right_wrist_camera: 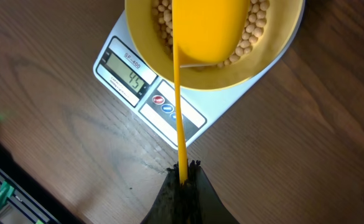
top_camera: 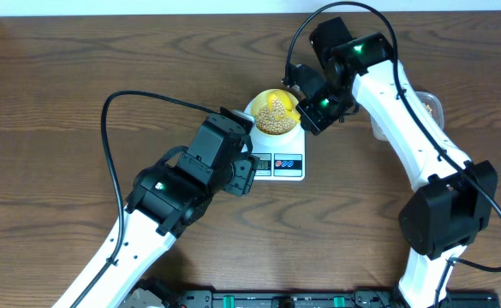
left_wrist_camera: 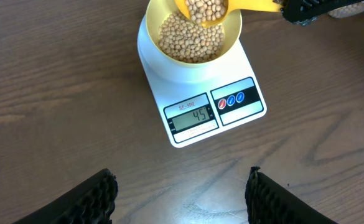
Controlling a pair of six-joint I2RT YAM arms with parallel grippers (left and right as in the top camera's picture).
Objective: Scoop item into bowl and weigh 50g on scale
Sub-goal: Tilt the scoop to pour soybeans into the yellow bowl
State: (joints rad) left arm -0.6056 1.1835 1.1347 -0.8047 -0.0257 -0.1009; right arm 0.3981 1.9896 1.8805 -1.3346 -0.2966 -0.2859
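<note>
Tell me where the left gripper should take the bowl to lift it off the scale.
I'd pinch the bowl by its thin rim from above, one finger inside, one outside, opposite the scoop, whose handle crosses the other side. The left gripper is open and free.
</note>
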